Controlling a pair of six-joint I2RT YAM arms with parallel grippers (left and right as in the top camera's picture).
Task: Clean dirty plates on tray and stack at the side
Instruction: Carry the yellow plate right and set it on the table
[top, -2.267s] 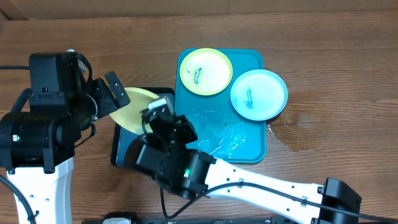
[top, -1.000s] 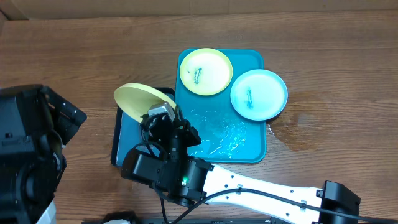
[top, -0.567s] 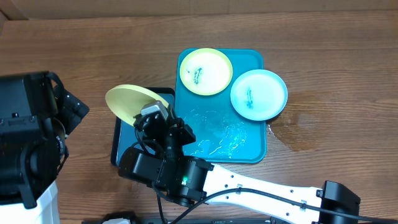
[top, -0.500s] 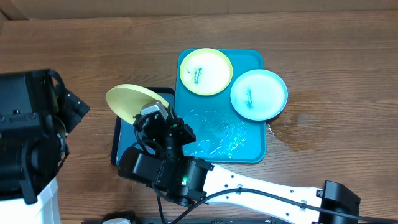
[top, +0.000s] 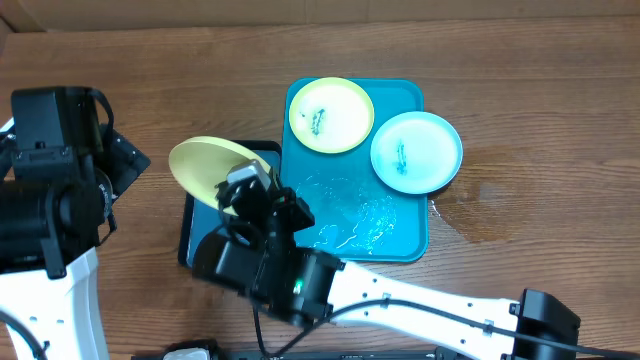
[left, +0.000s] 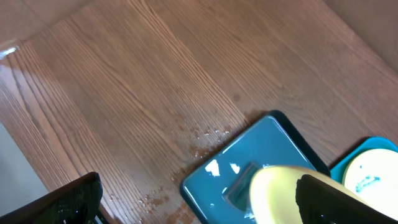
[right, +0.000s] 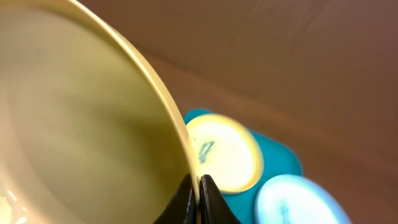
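Right pincer (right: 196, 194) is clenched on the rim of a yellow plate (top: 205, 165), holding it tilted over the small dark tray (top: 197, 235), just beside the big tray (top: 350, 215). Left pincer (left: 199, 196) is spread wide with nothing in it. On the wet big tray sit a second yellow plate (top: 331, 115) and a blue plate (top: 416, 151), both smudged. The blue one hangs over the tray's edge.
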